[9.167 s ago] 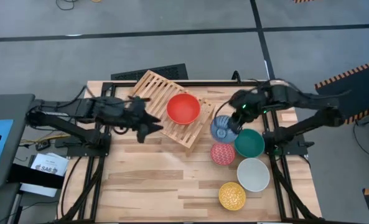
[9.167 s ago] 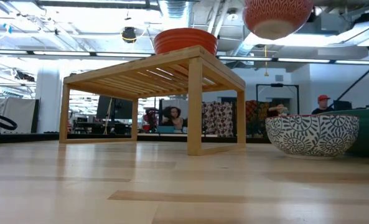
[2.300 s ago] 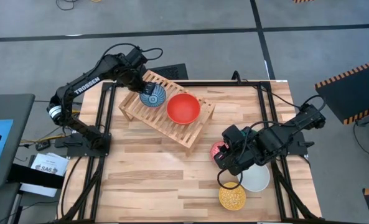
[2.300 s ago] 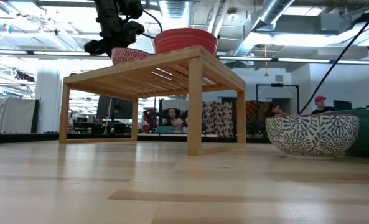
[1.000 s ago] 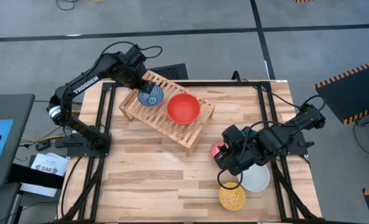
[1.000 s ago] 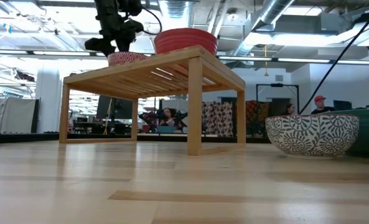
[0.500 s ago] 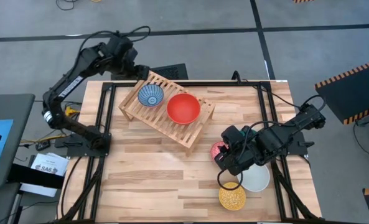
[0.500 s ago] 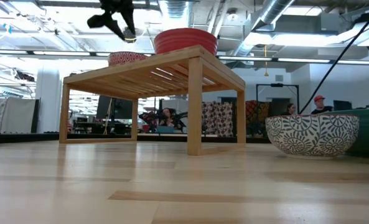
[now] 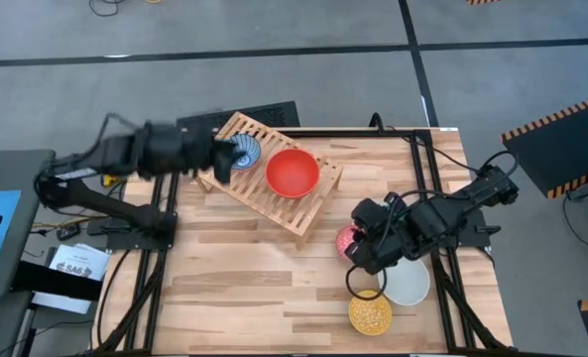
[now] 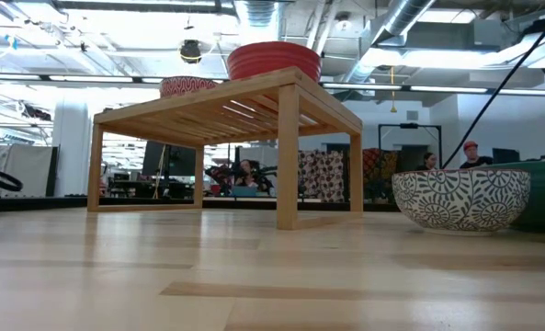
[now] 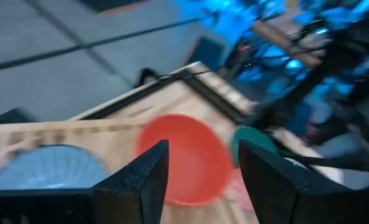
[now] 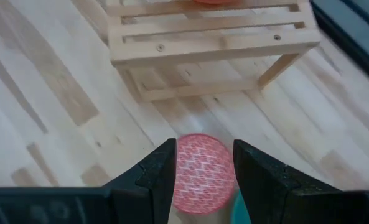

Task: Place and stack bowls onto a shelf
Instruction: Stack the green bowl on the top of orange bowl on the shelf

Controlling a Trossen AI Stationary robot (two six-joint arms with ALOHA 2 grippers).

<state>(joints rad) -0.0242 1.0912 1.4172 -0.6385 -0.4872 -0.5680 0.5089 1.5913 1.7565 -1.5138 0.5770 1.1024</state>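
The shelf (image 9: 286, 212) stands slanted at the table's far left and carries the blue-white bowl (image 9: 247, 149) and the red bowl (image 9: 293, 173), each resting on its base on the slats. My left gripper (image 9: 225, 158) hangs open beside the shelf's left end, clear of the blue-white bowl (image 11: 44, 168). At the right, the pink-red bowl (image 12: 203, 173) sits on the table under my open right gripper (image 12: 203, 165), both fingers well above it. The white bowl (image 9: 408, 283) and yellow bowl (image 9: 370, 313) lie nearer. The teal bowl (image 11: 252, 142) is hidden below my right arm in the high view.
In the low view a dark-patterned bowl (image 10: 460, 198) stands at the right, close to the camera. Black frame rails (image 9: 412, 198) run along the table's left, right and far sides. Bare tabletop (image 9: 244, 278) lies at the near left.
My left gripper has left the blue-white bowl on the shelf, risen toward the table's far edge, then swung back toward the near edge. It has stayed open. The bowl has come to rest on the slats.
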